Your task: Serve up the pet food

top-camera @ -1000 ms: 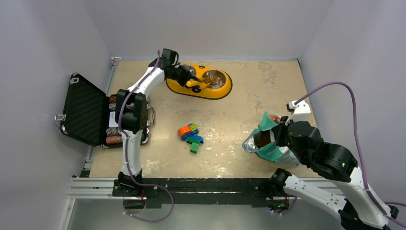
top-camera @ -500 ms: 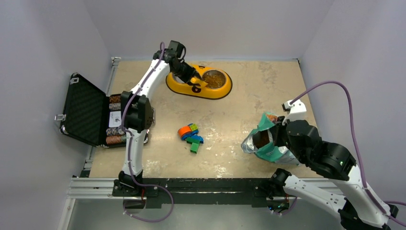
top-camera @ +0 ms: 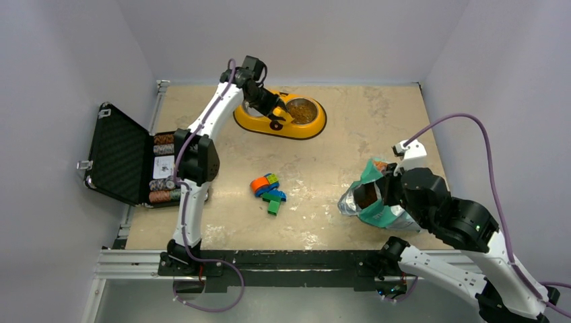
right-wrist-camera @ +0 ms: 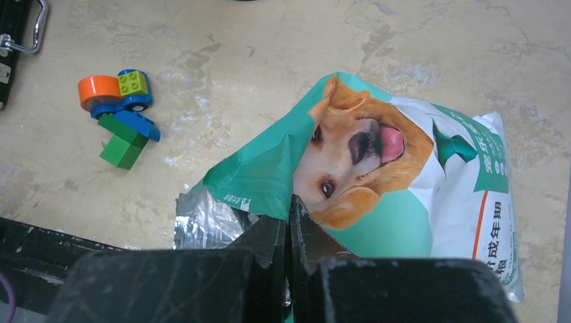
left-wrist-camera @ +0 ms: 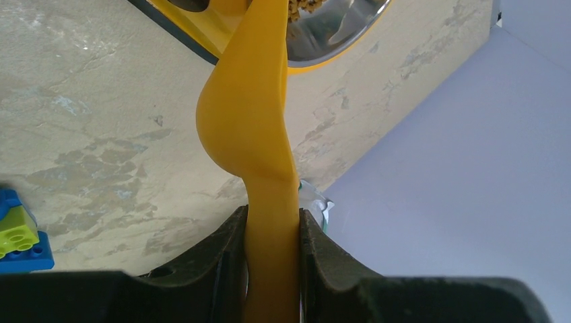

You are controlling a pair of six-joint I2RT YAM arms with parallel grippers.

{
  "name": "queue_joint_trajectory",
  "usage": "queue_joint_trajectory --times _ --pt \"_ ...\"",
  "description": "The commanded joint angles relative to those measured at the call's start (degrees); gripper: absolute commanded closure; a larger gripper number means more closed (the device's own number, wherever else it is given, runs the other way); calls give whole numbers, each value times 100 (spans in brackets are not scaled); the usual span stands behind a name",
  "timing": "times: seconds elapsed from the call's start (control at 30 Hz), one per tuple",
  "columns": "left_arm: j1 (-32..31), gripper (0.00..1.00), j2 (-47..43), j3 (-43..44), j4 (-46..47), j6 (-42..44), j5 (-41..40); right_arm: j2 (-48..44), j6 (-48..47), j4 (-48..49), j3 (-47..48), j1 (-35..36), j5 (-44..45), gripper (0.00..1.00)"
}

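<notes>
My left gripper is shut on the handle of a yellow scoop. It holds the scoop's head over the steel bowl set in a yellow feeder. In the left wrist view the gripper clamps the handle and the bowl shows at the top edge. Brown pet food lies in the bowl. My right gripper is shut on the torn rim of the teal and white dog-print bag. The right wrist view shows the jaws pinching the bag. Kibble shows dark in the bag's mouth.
Colourful toy blocks lie mid-table and also show in the right wrist view. An open black case with stacked chips stands at the left edge. Purple walls close in on three sides.
My left wrist has lifted and turned above the feeder, carrying the scoop. My right arm has shifted slightly left and still grips the bag.
</notes>
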Motion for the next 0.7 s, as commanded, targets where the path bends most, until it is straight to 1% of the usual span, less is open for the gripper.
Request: queue_joint_trajectory --times 0.0,0.1,0.17,0.23,0.3,0.4,0.47,0.5,0.6,0.67 --pt "-2 100 -197 187 725 267 562 -11 -100 484 59 -33 -146 100" --pt "6 100 -472 77 905 942 861 24 -92 670 -5 -33 -317 100" --pt "1 100 -815 -200 916 1498 952 187 -91 723 30 -33 -418 100" --pt "-1 100 -1363 -800 1009 2019 1092 332 -82 771 68 -33 -413 100" --pt "-9 100 -2178 -1596 1113 2480 1260 477 -49 842 116 -33 -300 100" --pt "-102 100 -3333 -2955 1299 3012 1676 734 -66 991 258 -33 -222 100" --pt "-311 100 -4066 -3827 1343 3325 1940 951 -148 1101 376 -33 -262 100" --pt "-393 100 -4413 -4046 1293 3459 2024 1069 -184 1135 441 -33 -258 100" --pt "-898 100 -5307 -4772 916 3745 2091 1411 -316 1272 648 -28 -297 100" --pt "-1084 100 -5818 -5175 836 3630 2096 1644 -442 1370 815 -33 -396 100"
